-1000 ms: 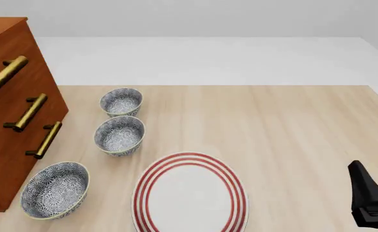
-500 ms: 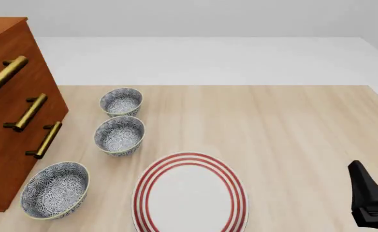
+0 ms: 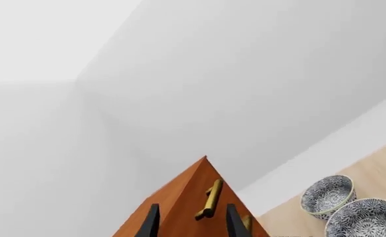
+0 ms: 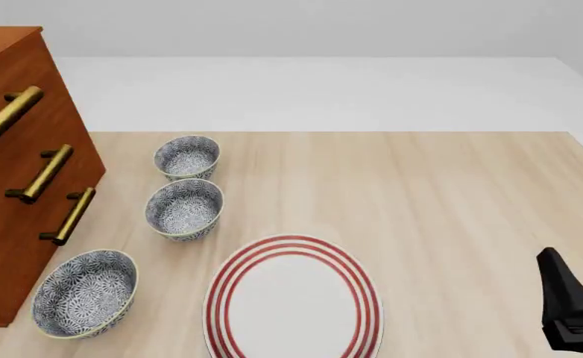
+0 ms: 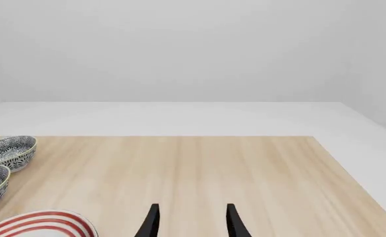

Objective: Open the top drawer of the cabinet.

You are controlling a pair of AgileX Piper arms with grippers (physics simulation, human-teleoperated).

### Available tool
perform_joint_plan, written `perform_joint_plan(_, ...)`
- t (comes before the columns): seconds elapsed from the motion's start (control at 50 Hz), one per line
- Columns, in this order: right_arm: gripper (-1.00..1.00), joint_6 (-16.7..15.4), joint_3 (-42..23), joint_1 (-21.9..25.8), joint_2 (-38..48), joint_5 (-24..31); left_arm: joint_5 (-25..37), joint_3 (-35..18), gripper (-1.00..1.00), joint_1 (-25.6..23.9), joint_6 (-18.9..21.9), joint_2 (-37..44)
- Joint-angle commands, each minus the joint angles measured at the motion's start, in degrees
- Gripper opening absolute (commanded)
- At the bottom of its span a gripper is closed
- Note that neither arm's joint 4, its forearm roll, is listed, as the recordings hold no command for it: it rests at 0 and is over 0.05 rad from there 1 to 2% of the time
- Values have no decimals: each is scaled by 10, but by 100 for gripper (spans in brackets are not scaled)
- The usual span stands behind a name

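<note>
While the cabinet [image 4: 18, 171] is standing at the left edge of the table [image 4: 451, 194], its drawer fronts are facing toward the table's middle and all three are lying flush, so the top drawer [image 4: 13, 89] is sitting closed at the cabinet's upper end. Its brass handle [image 4: 8, 114] is running as a long bar along the drawer front, parallel to the two handles below it, with its length lying roughly front to back along the table's left edge. In the left wrist view the cabinet's top corner [image 3: 203, 195] is showing between the fingers of the left gripper [image 3: 190, 224], whose two dark fingers are standing apart with nothing between them; they are pointing toward the top handle [image 3: 210, 200] without touching it. This gripper is not showing in the front view.

Three patterned bowls are lining up beside the cabinet: the far bowl [image 4: 186, 156], the middle bowl [image 4: 184, 209] just nearer, and the near bowl [image 4: 85, 293] close to the table's front edge, just beside the cabinet's base. A red-ringed plate [image 4: 294, 302] is lying at the front edge near the middle. The right gripper [image 5: 191, 222] is hanging over the table's front right corner, its fingers spread apart and empty, well apart from the cabinet.
</note>
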Motion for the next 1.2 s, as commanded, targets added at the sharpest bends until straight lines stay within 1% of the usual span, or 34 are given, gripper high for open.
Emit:
perform_joint_plan(0.02,100,0,0,0,0,0,-14,20,100,-26,68,0)
perform_joint_plan(0.16,100,0,0,0,0,0,-17,29,100,-27,100,0)
perform_joint_plan(0.3,100,0,0,0,0,0,-24,47,100,-31,107,0)
perform_joint_plan(0.4,100,0,0,0,0,0,-28,55,100,-31,120,0)
perform_joint_plan(0.42,100,0,0,0,0,0,-34,60,100,-32,128,0)
perform_joint_plan(0.54,100,0,0,0,0,0,-38,56,100,-19,135,1)
perform_joint_plan(0.64,100,0,0,0,0,0,-49,58,100,-15,149,4)
perform_joint_plan(0.66,100,0,0,0,0,0,-69,68,100,-17,161,15)
perform_joint_plan(0.68,100,0,0,0,0,0,-85,72,100,-18,164,27)
perform_joint_plan(0.7,100,0,0,0,0,0,-87,73,100,-18,164,28)
perform_joint_plan(0.72,100,0,0,0,0,0,-109,81,100,-21,174,47)
perform_joint_plan(0.78,100,0,0,0,0,0,-132,87,100,-21,180,70)
perform_joint_plan(0.86,100,0,0,0,0,0,-190,96,100,-15,191,127)
perform_joint_plan(0.92,100,0,0,0,0,0,-259,103,100,-6,201,192)
perform_joint_plan(0.94,100,0,0,0,0,0,-273,103,100,-4,202,207)
perform_joint_plan(1.0,100,0,0,0,0,0,-356,104,100,5,210,289)
perform_joint_plan(1.2,100,0,0,0,0,0,-450,94,100,17,224,392)
